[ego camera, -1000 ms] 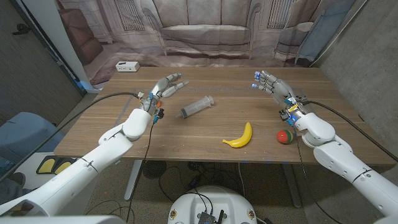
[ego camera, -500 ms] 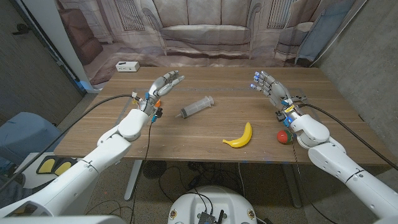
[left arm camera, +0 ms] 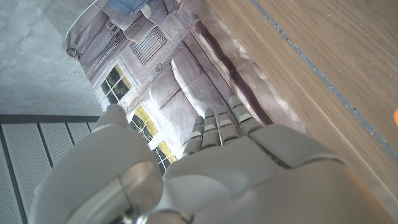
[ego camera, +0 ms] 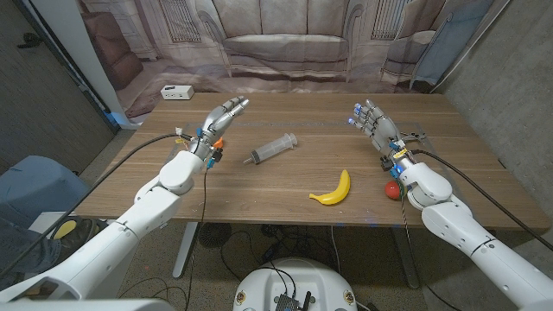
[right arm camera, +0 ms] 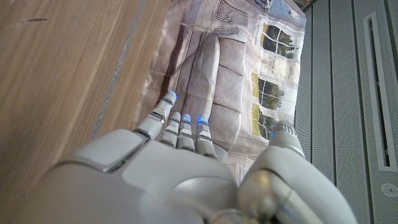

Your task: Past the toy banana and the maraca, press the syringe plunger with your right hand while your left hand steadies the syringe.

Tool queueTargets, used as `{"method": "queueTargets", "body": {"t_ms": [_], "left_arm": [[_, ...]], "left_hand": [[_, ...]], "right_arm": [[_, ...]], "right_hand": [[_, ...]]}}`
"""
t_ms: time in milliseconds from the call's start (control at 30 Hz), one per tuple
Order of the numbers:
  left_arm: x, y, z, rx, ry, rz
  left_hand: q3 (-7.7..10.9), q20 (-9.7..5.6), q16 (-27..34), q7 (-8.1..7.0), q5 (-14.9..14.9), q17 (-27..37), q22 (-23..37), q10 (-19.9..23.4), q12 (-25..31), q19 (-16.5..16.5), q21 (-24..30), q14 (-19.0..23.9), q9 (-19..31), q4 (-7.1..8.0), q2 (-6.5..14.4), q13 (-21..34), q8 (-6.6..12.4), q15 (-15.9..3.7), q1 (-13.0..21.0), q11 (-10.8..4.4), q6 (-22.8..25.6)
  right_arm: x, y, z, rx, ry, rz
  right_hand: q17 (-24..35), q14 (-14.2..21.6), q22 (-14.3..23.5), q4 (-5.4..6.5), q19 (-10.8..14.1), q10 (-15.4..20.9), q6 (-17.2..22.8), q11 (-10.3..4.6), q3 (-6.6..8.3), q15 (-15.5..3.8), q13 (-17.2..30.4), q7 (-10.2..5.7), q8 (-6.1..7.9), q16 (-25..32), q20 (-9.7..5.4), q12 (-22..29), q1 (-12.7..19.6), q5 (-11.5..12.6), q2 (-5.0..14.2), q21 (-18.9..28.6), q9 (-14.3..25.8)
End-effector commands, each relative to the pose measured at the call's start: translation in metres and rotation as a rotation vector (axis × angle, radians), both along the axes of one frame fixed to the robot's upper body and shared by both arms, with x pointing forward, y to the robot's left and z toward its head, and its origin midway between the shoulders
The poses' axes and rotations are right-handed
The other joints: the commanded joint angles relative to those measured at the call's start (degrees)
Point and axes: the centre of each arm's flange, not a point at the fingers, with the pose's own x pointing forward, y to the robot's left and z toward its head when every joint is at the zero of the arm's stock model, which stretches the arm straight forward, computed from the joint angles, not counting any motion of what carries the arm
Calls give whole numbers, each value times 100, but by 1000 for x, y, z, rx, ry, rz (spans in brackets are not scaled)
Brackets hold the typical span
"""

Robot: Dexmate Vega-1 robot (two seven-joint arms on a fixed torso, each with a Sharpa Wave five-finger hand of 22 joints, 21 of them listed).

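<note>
The clear syringe (ego camera: 275,147) lies on the wooden table (ego camera: 294,112) near the middle, its plunger end toward the right. A yellow toy banana (ego camera: 333,189) lies nearer the front edge. The red and green maraca (ego camera: 395,188) sits at the right, partly behind my right forearm. My left hand (ego camera: 223,117) hovers left of the syringe, fingers stretched out and holding nothing; its palm (left arm camera: 261,168) fills much of the left wrist view. My right hand (ego camera: 373,122) is raised right of the syringe, fingers apart and empty; its palm (right arm camera: 161,174) shows in the right wrist view.
A small white box (ego camera: 176,92) sits at the table's far left corner. A printed backdrop (ego camera: 285,43) hangs behind the far edge. Cables (ego camera: 467,160) trail from both wrists across the table sides.
Both arms have shifted slightly to the left; the left hand has risen toward the far side. The syringe, banana and maraca have stayed put.
</note>
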Motion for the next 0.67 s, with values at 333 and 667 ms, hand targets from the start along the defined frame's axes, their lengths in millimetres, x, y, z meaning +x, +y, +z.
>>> {"method": "queueTargets", "body": {"t_ms": [333, 667], "left_arm": [[22, 7, -13, -107, 80, -64], [23, 6, -17, -108, 88, -64]], "left_hand": [[-44, -44, -15, 86, -7, -5, 11, -86, 15, -57, -86, -106, 15, 10, -29, -16, 37, 25, -96, -6, -88], [-60, -52, 3, 81, -3, -7, 11, -108, 33, -67, -130, -122, 14, 13, -35, -41, 51, 33, -133, -28, -95]], "right_arm": [[16, -15, -17, 71, 45, 24], [16, -17, -20, 69, 50, 19]], "right_hand": [[-4, -63, -1, 14, -40, -86, -241, 3, -48, 20, -12, 68, -77, 29, 2, 11, -91, 29, -54, -4, 20], [-6, -46, -2, 24, -44, -48, -234, 11, -61, 32, -13, 68, -64, 50, 9, 39, -120, 32, -62, 7, 19]]}}
